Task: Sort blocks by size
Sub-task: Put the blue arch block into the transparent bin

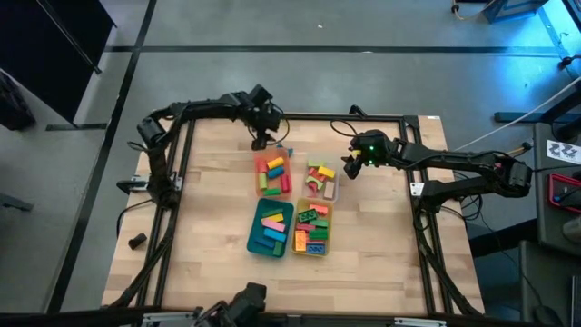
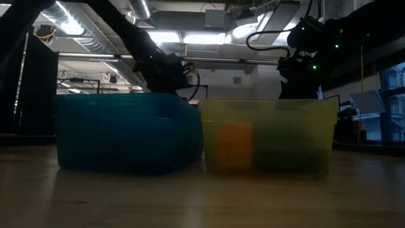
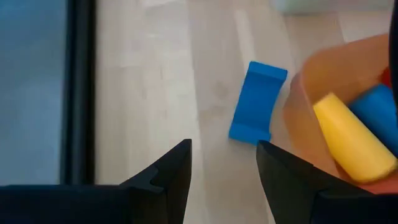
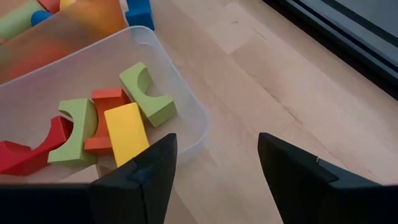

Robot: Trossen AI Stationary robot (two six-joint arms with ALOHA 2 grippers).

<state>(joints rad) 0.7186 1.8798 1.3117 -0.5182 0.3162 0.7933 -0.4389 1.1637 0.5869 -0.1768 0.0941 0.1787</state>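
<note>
Four trays stand mid-table: orange [image 1: 272, 173], clear [image 1: 320, 179], teal [image 1: 270, 229] and yellow [image 1: 313, 229], each holding coloured blocks. One blue block [image 3: 258, 101] lies flat on the table beside the orange tray's far corner [image 1: 289, 151]. My left gripper [image 3: 224, 168] is open and empty, above the table just short of that blue block. My right gripper [image 4: 214, 165] is open and empty, above the table by the clear tray's right side [image 4: 186, 106].
The orange tray's rim [image 3: 298, 93] is close beside the blue block, with a yellow [image 3: 351, 140] and a blue cylinder inside. The clear tray holds green arches, an orange arch, a yellow block [image 4: 126, 132] and a red piece. Bare wood lies to the left and right of the trays.
</note>
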